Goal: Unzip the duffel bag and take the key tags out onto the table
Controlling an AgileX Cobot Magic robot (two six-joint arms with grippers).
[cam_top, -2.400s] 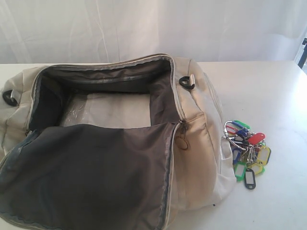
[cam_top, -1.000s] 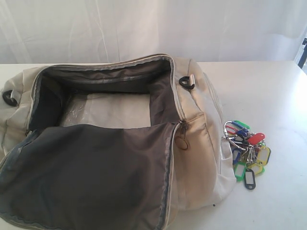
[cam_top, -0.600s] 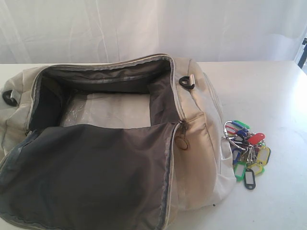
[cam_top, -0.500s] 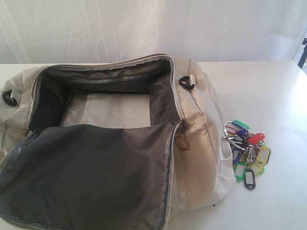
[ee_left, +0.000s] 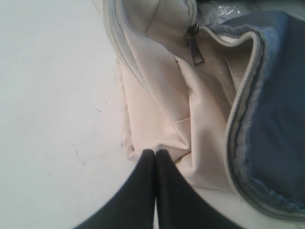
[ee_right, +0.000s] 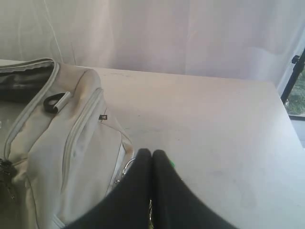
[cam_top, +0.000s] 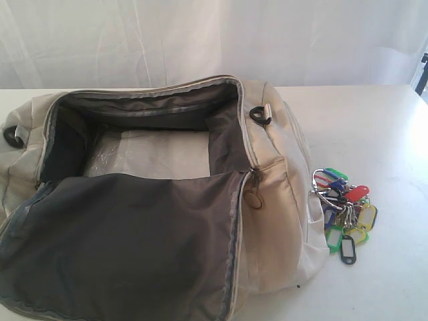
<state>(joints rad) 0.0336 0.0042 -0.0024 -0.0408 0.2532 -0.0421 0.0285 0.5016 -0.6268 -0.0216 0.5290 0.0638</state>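
Observation:
The duffel bag (cam_top: 274, 200) lies unzipped on the table (cam_top: 374, 134), its big flap folded forward and the grey lining showing. The key tags (cam_top: 344, 214) sit in a coloured bunch on the table, right beside the bag's right end. Neither gripper shows in the exterior view. My left gripper (ee_left: 155, 151) is almost shut, hovering over a cream corner of the bag (ee_left: 162, 86) below a dark zipper pull (ee_left: 195, 50). My right gripper (ee_right: 151, 151) is shut and covers most of the key tags; only a metal ring (ee_right: 127, 164) and a green edge (ee_right: 170, 164) peek out.
A clear plastic sheet (cam_top: 144, 154) lies on the bag's inner floor. A black D-ring (cam_top: 259, 115) sticks up at the bag's far right end. White curtain (cam_top: 214, 40) hangs behind the table. A dark stand (cam_top: 421, 73) is at the right edge.

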